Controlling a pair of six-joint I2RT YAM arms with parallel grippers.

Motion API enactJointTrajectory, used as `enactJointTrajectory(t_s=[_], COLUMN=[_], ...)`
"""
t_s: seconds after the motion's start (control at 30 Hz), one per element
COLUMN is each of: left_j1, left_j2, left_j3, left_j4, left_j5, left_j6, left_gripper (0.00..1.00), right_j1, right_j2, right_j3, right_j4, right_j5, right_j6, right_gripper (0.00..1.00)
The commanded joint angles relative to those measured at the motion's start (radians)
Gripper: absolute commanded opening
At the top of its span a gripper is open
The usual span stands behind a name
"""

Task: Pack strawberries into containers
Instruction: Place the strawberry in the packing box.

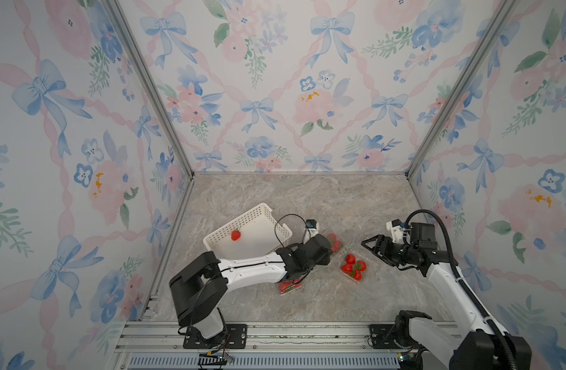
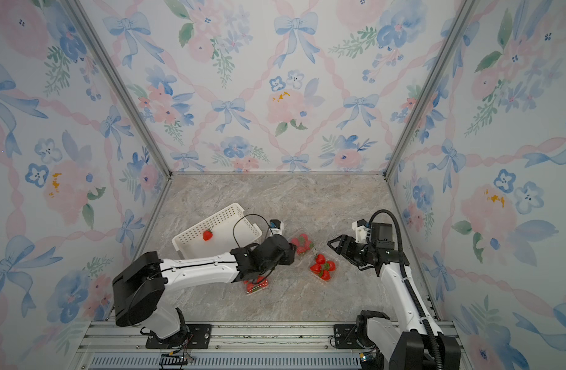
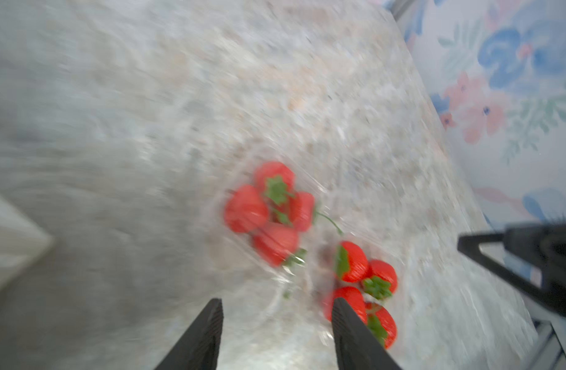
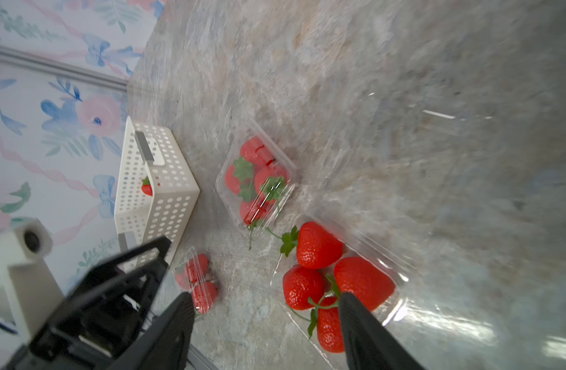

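Three clear containers of red strawberries stand mid-table. The right container (image 1: 365, 272) holds several strawberries (image 1: 353, 267). A second container (image 4: 224, 189) lies behind it and a third (image 1: 288, 286) shows under my left forearm. One lone strawberry (image 1: 236, 235) lies in the white basket (image 1: 259, 213). My left gripper (image 3: 277, 304) is open and empty, hovering just short of the two farther containers, in a blurred wrist view. My right gripper (image 4: 265, 296) is open and empty, above the table beside the right container (image 4: 400, 278).
The white perforated basket (image 2: 230, 211) sits tilted at the left behind my left arm. Metal frame posts and floral walls enclose the marble table (image 1: 307, 198) on three sides. An aluminium rail (image 1: 307, 333) runs along the front edge.
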Motion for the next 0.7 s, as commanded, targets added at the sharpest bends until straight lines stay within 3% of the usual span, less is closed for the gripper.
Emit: enactJointTrajectory(t_s=[0.0,0.13,0.33,0.5,0.67], left_j1=[0.138,0.331,0.628,0.754,0.790], left_j2=[-0.129,-0.241,-0.313,-0.218,-0.097], left_j3=[-0.101,-0.181,-0.299,-0.267,-0.200], left_j4=[-0.055,-0.113,-0.111,-0.112,-0.110], left_j5=[-0.035,-0.020,0.100,0.155,0.158], left_j6=[-0.008,0.025,0.038,0.081,0.115], left_gripper=[0.59,0.61,0.64,0.66,0.63], right_j1=[0.095,0.169,0.246,0.275,0.290], right_j2=[0.024,0.080,0.183,0.268,0.335], right_j3=[0.065,0.125,0.214,0.286,0.335], right_j4=[0.008,0.035,0.062,0.071,0.096], right_j5=[0.056,0.078,0.103,0.105,0.103], right_j6=[-0.013,0.002,0.008,0.007,0.018], right_gripper=[0.73,0.73,0.73,0.73,0.73])
